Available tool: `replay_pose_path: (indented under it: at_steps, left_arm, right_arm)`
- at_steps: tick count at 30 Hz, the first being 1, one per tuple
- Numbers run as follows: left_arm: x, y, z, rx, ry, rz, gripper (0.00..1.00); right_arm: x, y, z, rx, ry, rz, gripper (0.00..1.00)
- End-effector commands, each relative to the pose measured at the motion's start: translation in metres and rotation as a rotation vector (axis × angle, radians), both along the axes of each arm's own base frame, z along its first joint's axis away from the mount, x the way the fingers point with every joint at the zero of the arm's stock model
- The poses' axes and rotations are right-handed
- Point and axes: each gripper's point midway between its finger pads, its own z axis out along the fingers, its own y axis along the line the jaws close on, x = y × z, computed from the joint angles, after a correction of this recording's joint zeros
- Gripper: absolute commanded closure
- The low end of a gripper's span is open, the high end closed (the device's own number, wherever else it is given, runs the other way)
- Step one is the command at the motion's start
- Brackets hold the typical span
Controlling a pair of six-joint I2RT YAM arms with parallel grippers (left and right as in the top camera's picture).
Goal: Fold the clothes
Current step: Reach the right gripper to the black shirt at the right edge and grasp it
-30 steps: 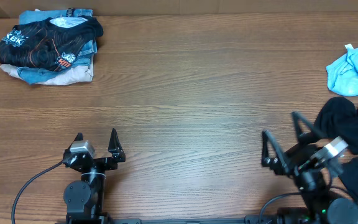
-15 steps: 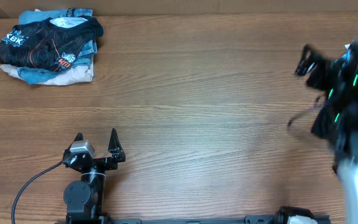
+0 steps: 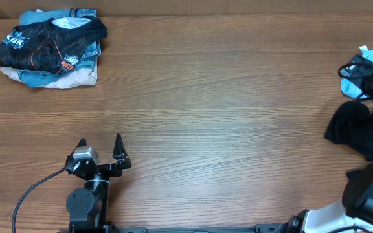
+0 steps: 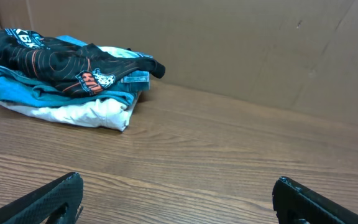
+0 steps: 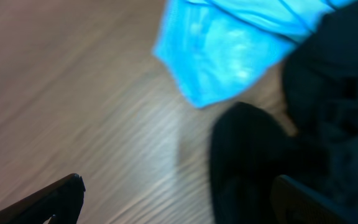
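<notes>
Over on the right edge of the worktop [image 3: 206,129], the black T-shirt [image 3: 357,128] is just a crumpled lump. No sleeves or collar can be made out, and I can't spot a tag from any angle. It sits right beside a light blue garment [image 5: 229,43], which is bunched up too, and the two look like they touch or overlap in the wrist view.

So progress-wise I'd call this basically zero for this shirt. It's not spread out, not lifted, not even gripped.

The right fingers [image 5: 48,200] are wide apart with nothing between them. They hang high over the spot where the blue cloth meets the black one. That wrist view is blurry, so I can't tell exactly how close they are to the fabric.

The left fingers [image 3: 119,152] are also wide apart and empty. They're parked at the near left of the worktop, well away from the T-shirt.

Far left corner has a stack of folded clothes [image 3: 47,50] with a printed black shirt [image 3: 50,35] on top. That looks like finished work to me.

What's left, as I see it, is pretty much everything. Grab the black tee without dragging the blue one along, pull it to the open middle, flatten it and do the folds. It probably goes on the stack after that.
</notes>
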Motion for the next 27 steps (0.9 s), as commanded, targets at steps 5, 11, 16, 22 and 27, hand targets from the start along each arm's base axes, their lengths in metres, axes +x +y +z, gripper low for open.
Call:
replay_pose_path:
  at_steps: [5, 11, 16, 22, 27]
  left_arm:
    - [0.000, 0.004, 0.001, 0.013, -0.009, 0.017, 0.00]
    - [0.000, 0.004, 0.001, 0.013, -0.009, 0.017, 0.00]
    - [0.000, 0.004, 0.001, 0.013, -0.009, 0.017, 0.00]
    - [0.000, 0.004, 0.001, 0.013, -0.009, 0.017, 0.00]
    - [0.000, 0.004, 0.001, 0.013, -0.009, 0.017, 0.00]
  right_arm:
    - [-0.023, -0.070, -0.033, -0.002, 0.063, -0.164, 0.00]
    - [-0.031, -0.092, -0.039, -0.007, 0.053, -0.213, 0.00]
    - [-0.037, -0.092, -0.067, 0.037, 0.117, -0.227, 0.06]
    - [-0.047, -0.087, -0.105, 0.102, 0.206, -0.275, 0.06]
    - [-0.050, -0.088, -0.110, 0.099, 0.227, -0.284, 0.23]
